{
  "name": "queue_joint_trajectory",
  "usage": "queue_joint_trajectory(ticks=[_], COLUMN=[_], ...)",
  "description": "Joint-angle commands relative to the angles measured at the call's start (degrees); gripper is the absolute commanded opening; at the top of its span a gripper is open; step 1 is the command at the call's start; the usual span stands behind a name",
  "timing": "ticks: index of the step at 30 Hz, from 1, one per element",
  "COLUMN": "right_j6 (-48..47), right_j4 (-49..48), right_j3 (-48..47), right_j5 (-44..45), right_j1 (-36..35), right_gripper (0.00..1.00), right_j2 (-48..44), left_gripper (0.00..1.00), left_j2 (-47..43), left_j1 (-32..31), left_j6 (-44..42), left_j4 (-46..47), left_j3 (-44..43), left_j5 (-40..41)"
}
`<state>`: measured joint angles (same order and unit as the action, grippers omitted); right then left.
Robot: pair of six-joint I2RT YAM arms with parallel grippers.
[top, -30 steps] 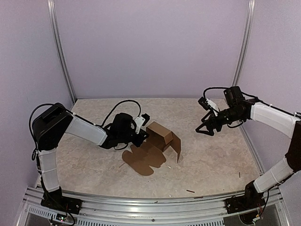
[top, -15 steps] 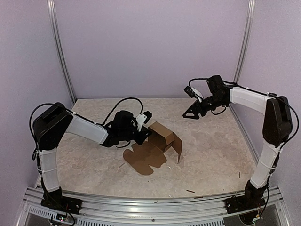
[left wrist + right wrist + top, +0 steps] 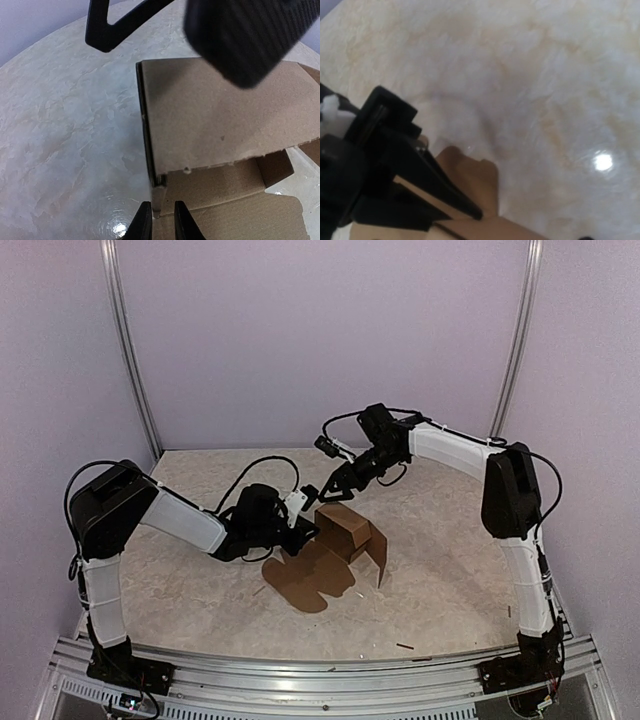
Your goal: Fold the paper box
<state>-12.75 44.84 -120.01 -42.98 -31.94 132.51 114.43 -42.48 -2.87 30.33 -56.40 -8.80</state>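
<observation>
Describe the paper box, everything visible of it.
The paper box is plain brown cardboard, half folded: a raised boxy part, one panel upright at its right, rounded flaps flat on the table toward the arms. The left gripper pinches a thin edge on its left side. The right gripper hangs open at its far edge; contact unclear.

- A robot test cell in a lab: one marbled table [image 3: 200,590] is boxed in behind and at both sides by plain lilac panels [image 3: 320,340].
- Bare aluminium posts [image 3: 132,360] rise at the table's far corners.
- A slotted aluminium rail [image 3: 320,680] runs along the table's near edge. The left arm [image 3: 180,518] and right arm [image 3: 450,448] are bolted there, their black cables [image 3: 262,468] exposed.
</observation>
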Motion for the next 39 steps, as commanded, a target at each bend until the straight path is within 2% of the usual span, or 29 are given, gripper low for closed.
queue_joint_trajectory(ticks=[1, 13, 19, 23, 30, 39], right_j6=[1.32, 1.17, 2.07, 1.84, 0.5, -4.9], right_j4=[2.98, 3.58, 4.05, 4.73, 5.34, 9.02], right_j3=[-1.8, -1.96, -1.86, -1.75, -3.13, 0.17], right_j5=[1.52, 1.87, 4.9, 3.41, -6.93, -8.31], right_j1=[-0.06, -0.05, -0.06, -0.08, 1.83, 6.01], right_gripper=[0.83, 0.81, 0.8, 0.8, 0.82, 0.84], right_j2=[1.99, 5.09, 6.83, 7.21, 2.06, -4.71], left_gripper=[0.16, 0.15, 0.15, 0.15, 0.2, 0.17], left_j2=[-0.4, 0.68, 1.43, 1.81, 3.15, 6.17], left_j1=[0.86, 1.08, 1.26, 1.28, 1.35, 1.36], left_j6=[0.73, 1.51, 1.64, 1.6, 0.92, -0.2], left_j4=[2.13, 3.16, 3.36, 3.42, 3.51, 1.73], left_j3=[1.28, 0.86, 0.36, -0.01, -2.26, -7.31], left_j5=[-1.55, -2.48, -3.1, -3.25, -3.57, -3.74])
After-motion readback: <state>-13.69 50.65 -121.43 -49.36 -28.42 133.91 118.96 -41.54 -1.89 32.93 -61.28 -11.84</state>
